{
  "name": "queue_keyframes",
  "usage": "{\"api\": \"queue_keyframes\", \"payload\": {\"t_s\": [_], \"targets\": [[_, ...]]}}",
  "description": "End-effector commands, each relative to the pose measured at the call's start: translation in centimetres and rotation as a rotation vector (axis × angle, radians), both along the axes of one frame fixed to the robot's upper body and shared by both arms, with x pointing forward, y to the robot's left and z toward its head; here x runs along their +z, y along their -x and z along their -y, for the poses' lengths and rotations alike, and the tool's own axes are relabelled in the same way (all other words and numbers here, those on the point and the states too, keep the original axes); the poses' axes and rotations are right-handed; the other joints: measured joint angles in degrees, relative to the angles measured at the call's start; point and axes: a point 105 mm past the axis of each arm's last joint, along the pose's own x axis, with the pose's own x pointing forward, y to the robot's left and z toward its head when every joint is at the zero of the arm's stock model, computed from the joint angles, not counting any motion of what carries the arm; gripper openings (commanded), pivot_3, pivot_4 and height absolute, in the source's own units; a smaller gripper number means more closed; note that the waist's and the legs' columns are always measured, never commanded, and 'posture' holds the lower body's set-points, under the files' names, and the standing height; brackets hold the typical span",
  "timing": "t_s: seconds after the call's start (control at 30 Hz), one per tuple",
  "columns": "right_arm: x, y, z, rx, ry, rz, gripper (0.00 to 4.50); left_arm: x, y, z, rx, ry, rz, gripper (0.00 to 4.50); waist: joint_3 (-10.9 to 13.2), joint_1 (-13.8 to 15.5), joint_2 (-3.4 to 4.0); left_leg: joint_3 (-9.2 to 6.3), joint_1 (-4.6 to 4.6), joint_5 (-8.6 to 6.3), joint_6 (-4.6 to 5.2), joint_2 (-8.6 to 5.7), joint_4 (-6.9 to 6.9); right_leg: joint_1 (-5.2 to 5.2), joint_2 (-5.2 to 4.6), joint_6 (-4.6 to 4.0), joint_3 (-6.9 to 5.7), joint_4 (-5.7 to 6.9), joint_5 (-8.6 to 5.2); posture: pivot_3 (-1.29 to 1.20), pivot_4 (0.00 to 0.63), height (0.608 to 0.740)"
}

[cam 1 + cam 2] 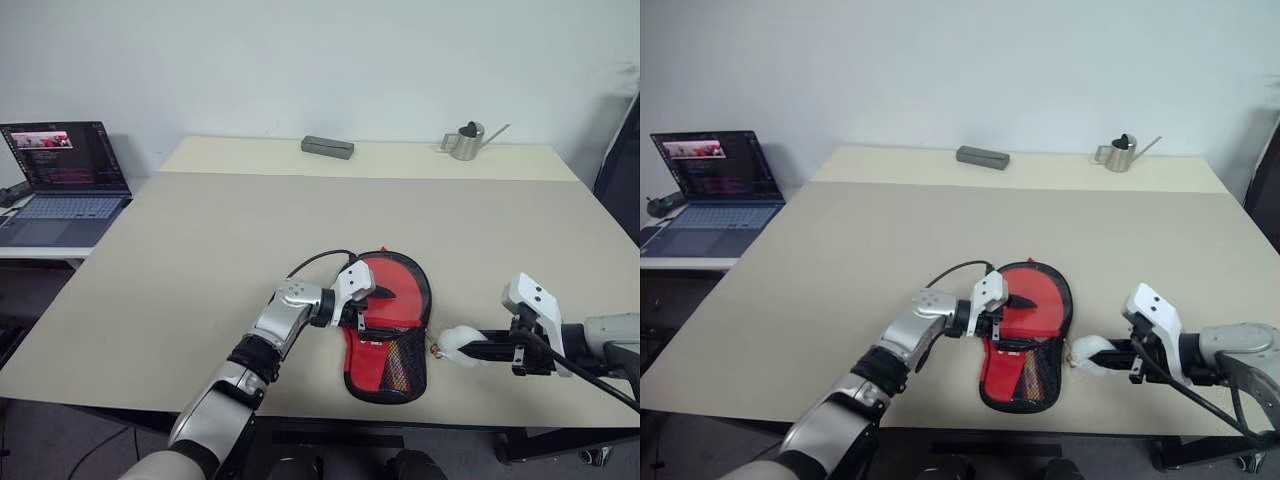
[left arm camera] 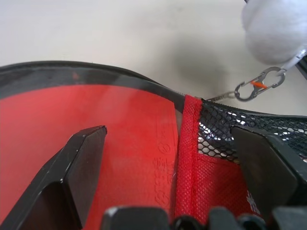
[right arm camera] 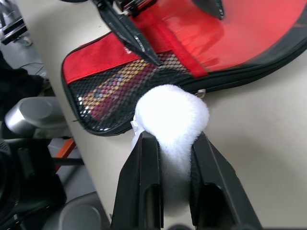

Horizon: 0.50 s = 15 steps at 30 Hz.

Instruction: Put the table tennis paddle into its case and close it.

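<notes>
Near table edge: red, black-edged paddle-shaped soft case lying flat, the red-faced table tennis paddle inside, handle under the black mesh pocket. Left gripper spread wide over the case. Right gripper clenched on a white fluffy pom-pom beside the case. Far: grey metal watering can.

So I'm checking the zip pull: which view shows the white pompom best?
The right wrist view: the white pompom sits large between the right gripper's closed fingers, beside the case. The left wrist view catches its edge above a metal clip. The head views show it small.
</notes>
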Motion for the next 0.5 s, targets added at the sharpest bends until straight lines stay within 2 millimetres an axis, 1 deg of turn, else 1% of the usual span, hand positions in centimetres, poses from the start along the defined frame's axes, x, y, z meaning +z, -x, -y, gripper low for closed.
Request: {"api": "queue_keyframes", "payload": {"t_s": [0.03,0.37,0.5], "targets": [[1.1,0.5,-0.3,0.038,0.001,0.017,0.26,-5.9,1.9,-2.2,0.032,-0.188,-0.191,4.50,-0.08,-0.03,-0.06,-0.02,0.00,-0.02,0.03,0.01,-0.01,-0.01,0.00,0.01,0.01,0.00,-0.02,0.00,0.150,0.740],[0.5,2.3,-0.2,0.079,0.034,-0.038,0.25,-6.4,1.9,-2.6,0.042,-0.210,-0.197,4.50,-0.18,-0.07,-0.07,-0.02,0.02,-0.07,0.08,0.03,-0.04,-0.02,0.00,0.03,0.04,-0.02,-0.08,0.00,0.150,0.740],[-0.5,3.9,-0.2,0.124,0.059,-0.087,0.24,-6.4,2.0,-2.5,0.039,-0.212,-0.195,4.50,-0.20,-0.02,-0.07,-0.03,0.02,-0.08,0.08,0.03,-0.06,-0.02,-0.01,0.05,0.03,-0.02,-0.11,0.00,0.150,0.740]]}}
